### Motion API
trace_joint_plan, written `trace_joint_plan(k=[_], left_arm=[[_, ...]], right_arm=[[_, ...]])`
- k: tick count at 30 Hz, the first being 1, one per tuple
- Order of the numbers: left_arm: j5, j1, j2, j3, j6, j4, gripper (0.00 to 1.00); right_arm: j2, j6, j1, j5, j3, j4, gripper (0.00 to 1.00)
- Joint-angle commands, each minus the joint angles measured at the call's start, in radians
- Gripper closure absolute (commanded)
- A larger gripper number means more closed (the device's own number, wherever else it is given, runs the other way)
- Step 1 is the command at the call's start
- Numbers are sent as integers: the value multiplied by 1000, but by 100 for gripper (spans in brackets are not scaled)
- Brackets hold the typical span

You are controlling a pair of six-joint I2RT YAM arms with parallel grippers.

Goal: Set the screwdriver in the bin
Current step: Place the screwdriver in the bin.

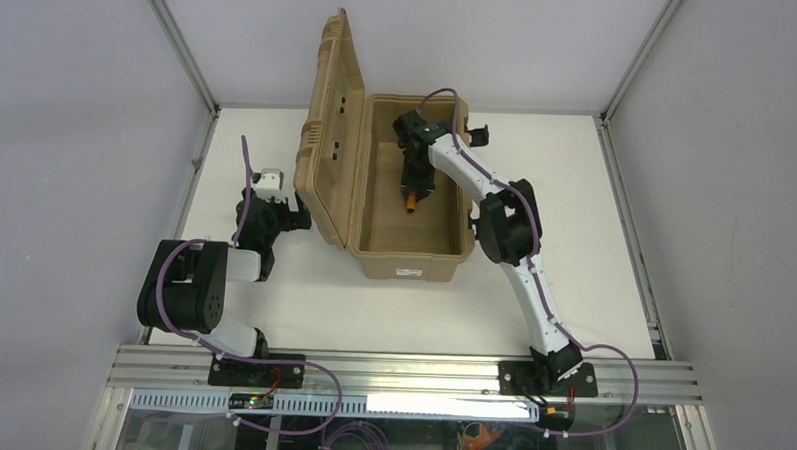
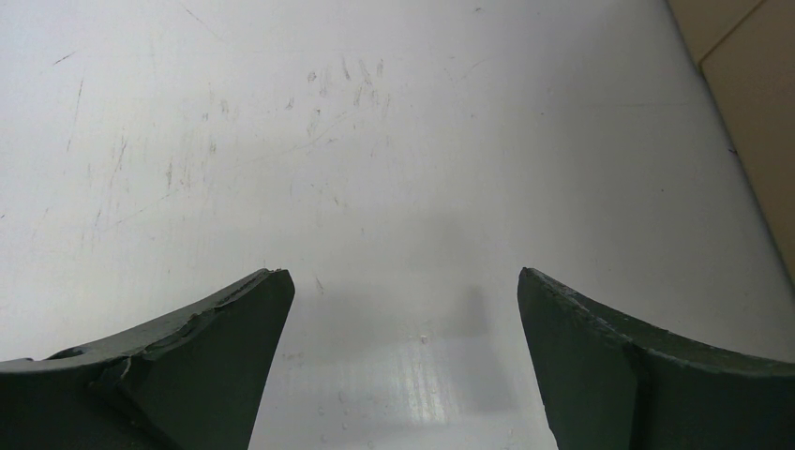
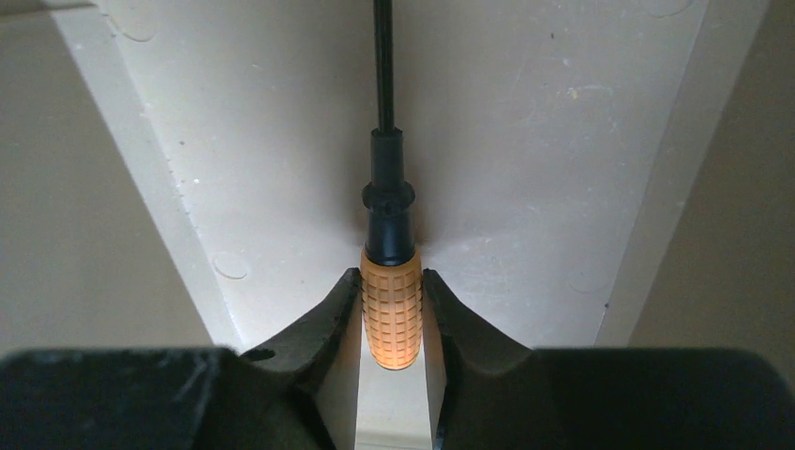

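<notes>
The tan bin [image 1: 413,267] stands open at the table's middle, its ribbed lid [image 1: 334,133] raised on the left. My right gripper [image 1: 416,178] reaches down inside it and is shut on the orange handle of the screwdriver [image 1: 412,200]. In the right wrist view the fingers [image 3: 323,323] press both sides of the screwdriver's handle [image 3: 391,319], and its black shaft points away over the bin's pale floor [image 3: 525,141]. My left gripper [image 1: 297,215] is open and empty just left of the lid, low over the white table [image 2: 375,141].
The bin's black latches [image 1: 478,136] stick out on its right side. A corner of the bin's lid [image 2: 750,66] shows at the upper right of the left wrist view. Grey walls and metal frame rails [image 1: 399,370] bound the white table.
</notes>
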Motion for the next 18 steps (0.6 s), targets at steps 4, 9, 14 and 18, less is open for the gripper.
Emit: trace_joint_plan(k=[4, 9, 14, 18], left_arm=[[22, 5, -29, -2, -10, 38, 1], [22, 5, -28, -2, -10, 37, 1], [21, 5, -29, -2, -10, 37, 1], [22, 5, -29, -2, -10, 38, 1]], right_arm=[[33, 9, 6, 8, -5, 36, 100], [52, 1, 5, -1, -6, 32, 98], [46, -3, 5, 6, -6, 22, 78], [21, -13, 5, 21, 13, 4, 66]])
